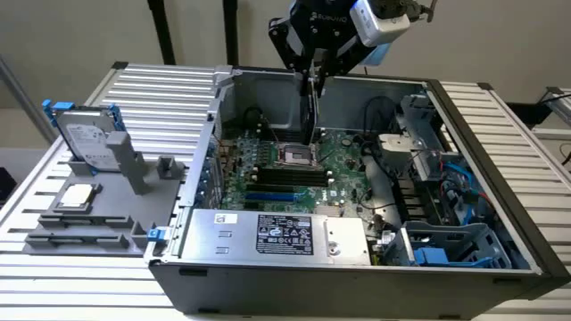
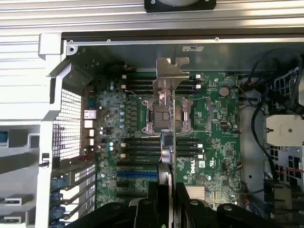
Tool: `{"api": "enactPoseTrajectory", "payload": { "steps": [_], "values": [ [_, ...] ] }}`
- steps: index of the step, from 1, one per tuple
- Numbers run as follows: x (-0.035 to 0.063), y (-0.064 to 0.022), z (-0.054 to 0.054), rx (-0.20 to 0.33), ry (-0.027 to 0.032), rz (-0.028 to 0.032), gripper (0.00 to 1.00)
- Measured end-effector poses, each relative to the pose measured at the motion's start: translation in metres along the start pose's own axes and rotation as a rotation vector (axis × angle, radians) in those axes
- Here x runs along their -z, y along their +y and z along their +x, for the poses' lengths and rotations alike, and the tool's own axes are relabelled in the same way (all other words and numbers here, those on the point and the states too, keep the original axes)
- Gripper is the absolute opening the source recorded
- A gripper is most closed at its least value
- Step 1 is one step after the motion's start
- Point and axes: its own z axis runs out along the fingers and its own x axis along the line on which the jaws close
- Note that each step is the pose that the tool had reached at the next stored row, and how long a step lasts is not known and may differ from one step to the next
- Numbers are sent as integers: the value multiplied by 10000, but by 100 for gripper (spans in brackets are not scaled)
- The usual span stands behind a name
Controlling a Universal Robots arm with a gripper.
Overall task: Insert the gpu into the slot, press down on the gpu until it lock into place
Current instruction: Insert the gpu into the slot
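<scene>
Insertion step: the claw grips the gpu hanging beneath it, whose edge, I judge, needs squaring over the slot lying lower and off to one side.

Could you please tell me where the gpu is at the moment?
In the exterior view the gpu hangs upright in the gripper near the top centre, above the CPU socket; the blue slot lies lower and to that view's left, untouched.
</scene>
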Motion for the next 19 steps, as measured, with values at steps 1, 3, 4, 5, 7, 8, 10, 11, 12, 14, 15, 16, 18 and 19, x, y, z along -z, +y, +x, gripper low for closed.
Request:
{"api": "enactPoseTrajectory", "payload": {
  "steps": [1,3,4,5,7,8,10,11,12,14,15,16,18,19],
  "values": [
    [0,0,0,0,0,0,26],
    [0,0,0,0,0,0,26],
    [0,0,0,0,0,0,26],
    [0,0,0,0,0,0,26],
    [0,0,0,0,0,0,26],
    [0,0,0,0,0,0,26],
    [0,0,0,0,0,0,26],
    [0,0,0,0,0,0,26],
    [0,0,0,0,0,0,26],
    [0,0,-6,25,2,0,26],
    [1,0,-9,103,8,3,26],
    [1,0,-10,232,18,5,26],
    [1,0,-12,517,40,10,26],
    [0,0,-12,668,52,13,26]
  ]
}}
